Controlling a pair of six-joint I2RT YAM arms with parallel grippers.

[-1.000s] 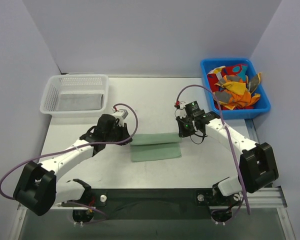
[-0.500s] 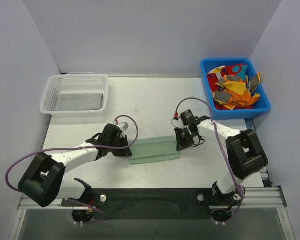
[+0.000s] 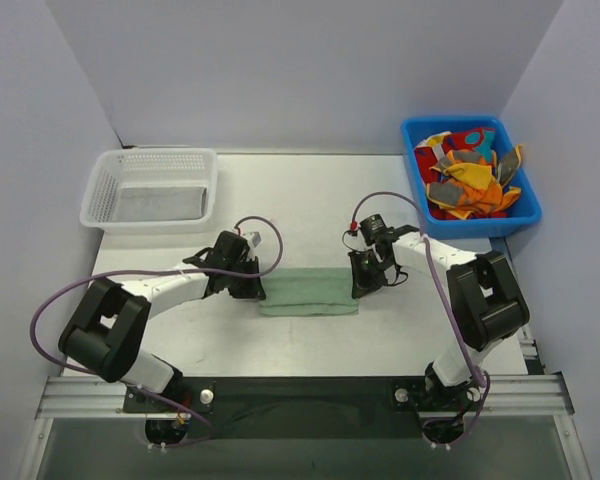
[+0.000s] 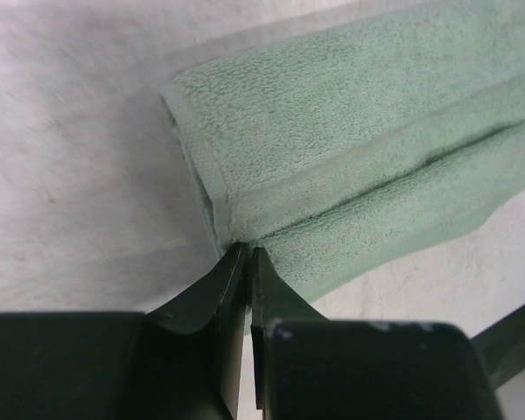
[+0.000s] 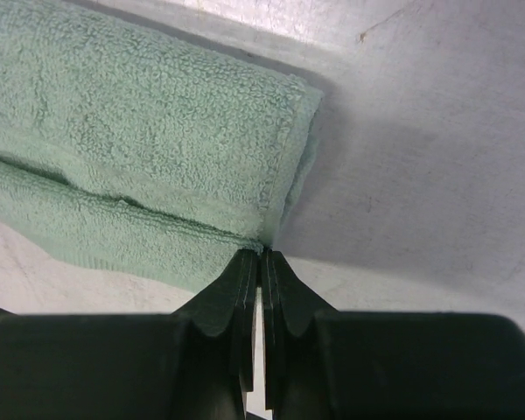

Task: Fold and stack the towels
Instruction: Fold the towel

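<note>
We count one green towel (image 3: 310, 292) at the centre of the frame and one grey towel (image 3: 160, 203) at the upper left, inside the single white mesh basket (image 3: 96, 196). At the upper right stands one blue bin (image 3: 480, 228). The heap of towels (image 3: 470, 180) in it shows red, orange and grey cloth, too tangled for us to number. We see two arms, the left arm (image 3: 160, 292) and the right arm (image 3: 445, 262). Each has one gripper, so two in all: the left gripper (image 3: 257, 292) and the right gripper (image 3: 360, 290). There is one table (image 3: 300, 200).

Bright even light, soft shadows, sharp
</note>
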